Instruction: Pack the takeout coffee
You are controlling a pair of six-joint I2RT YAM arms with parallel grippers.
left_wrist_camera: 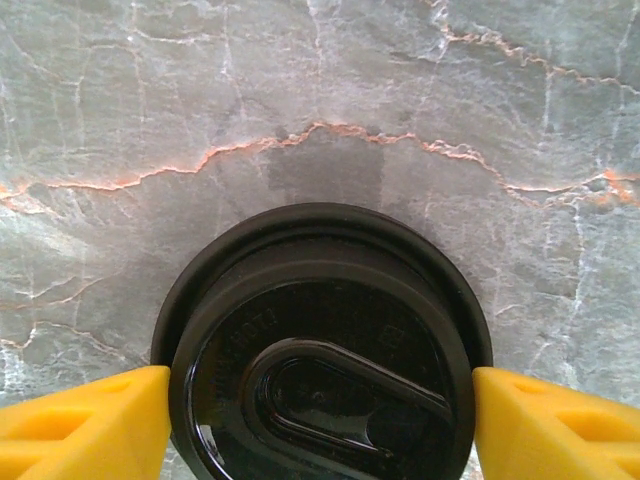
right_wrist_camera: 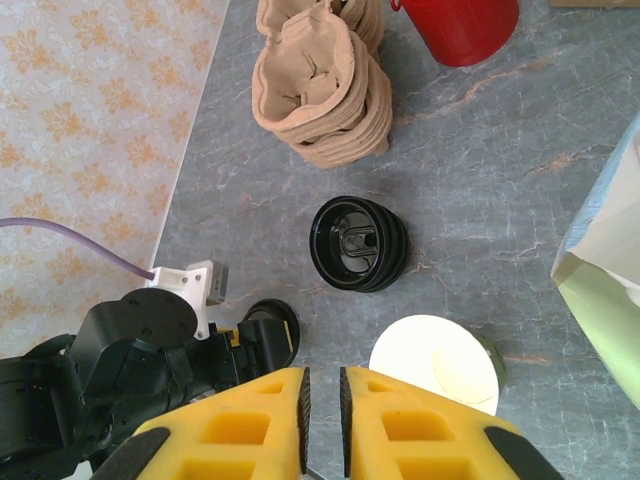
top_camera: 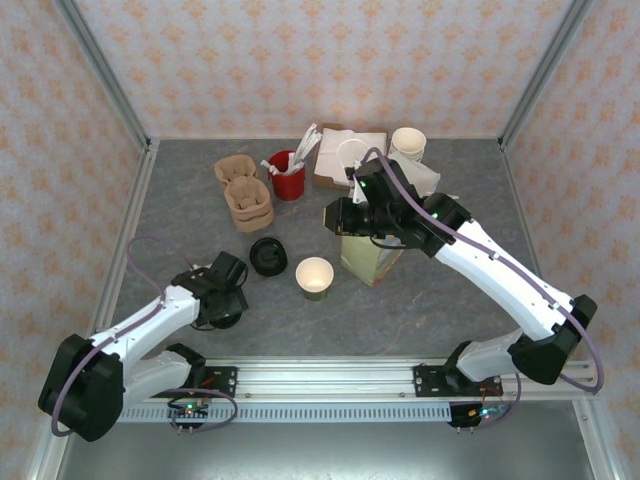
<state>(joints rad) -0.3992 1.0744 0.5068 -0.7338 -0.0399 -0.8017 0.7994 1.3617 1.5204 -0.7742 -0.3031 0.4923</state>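
A loose round black lid lies on the grey table near the left front (top_camera: 226,318). My left gripper (left_wrist_camera: 322,400) is down over it, and its yellow fingers (left_wrist_camera: 100,420) stand open on both sides of the lid's rim. In the right wrist view the lid (right_wrist_camera: 275,322) peeks out from behind the left gripper. The paper bag (top_camera: 372,258) stands upright at the middle right. My right gripper (top_camera: 335,215) hovers beside the bag's top, slightly open with nothing between its fingers (right_wrist_camera: 250,420).
An open cream-lined cup (top_camera: 314,275) stands left of the bag, with a stack of black lids (top_camera: 268,256) further left. Cup carriers (top_camera: 246,196), a red cup (top_camera: 288,176), a flat box (top_camera: 345,155) and a stack of cream cups (top_camera: 408,145) sit at the back.
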